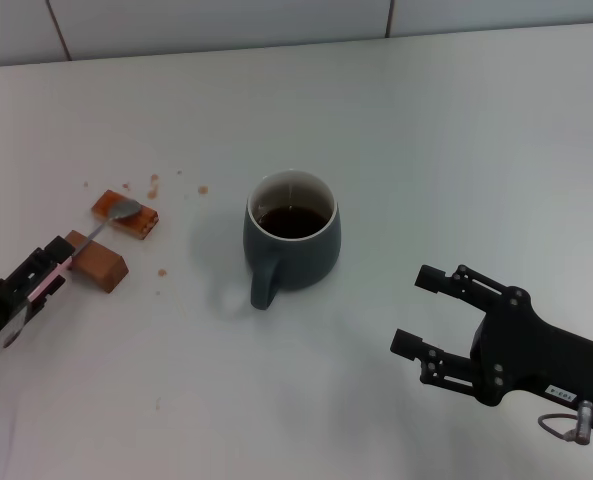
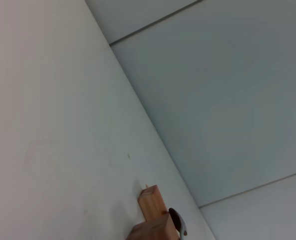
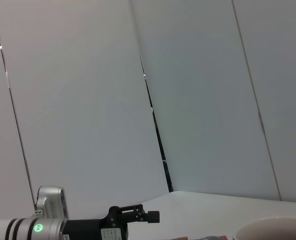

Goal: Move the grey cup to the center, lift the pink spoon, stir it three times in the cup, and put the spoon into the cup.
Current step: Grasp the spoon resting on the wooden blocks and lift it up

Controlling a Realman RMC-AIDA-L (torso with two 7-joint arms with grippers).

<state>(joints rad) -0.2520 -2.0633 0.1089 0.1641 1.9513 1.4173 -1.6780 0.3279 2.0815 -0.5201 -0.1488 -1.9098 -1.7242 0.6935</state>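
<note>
The grey cup stands upright near the middle of the table, handle toward me, with dark liquid inside. Its pale rim also shows in the right wrist view. The pink spoon lies to its left. The silver bowl rests on a brown block and the handle runs back into my left gripper. The left gripper is low at the table's left edge, its fingers closed narrowly around the pink handle. The spoon bowl also shows in the left wrist view. My right gripper is open and empty, right of and nearer than the cup.
A second brown block lies beside the spoon handle, close to the left fingertips. Both blocks show in the left wrist view. Small brown crumbs are scattered behind the blocks. The white table ends at a tiled wall behind.
</note>
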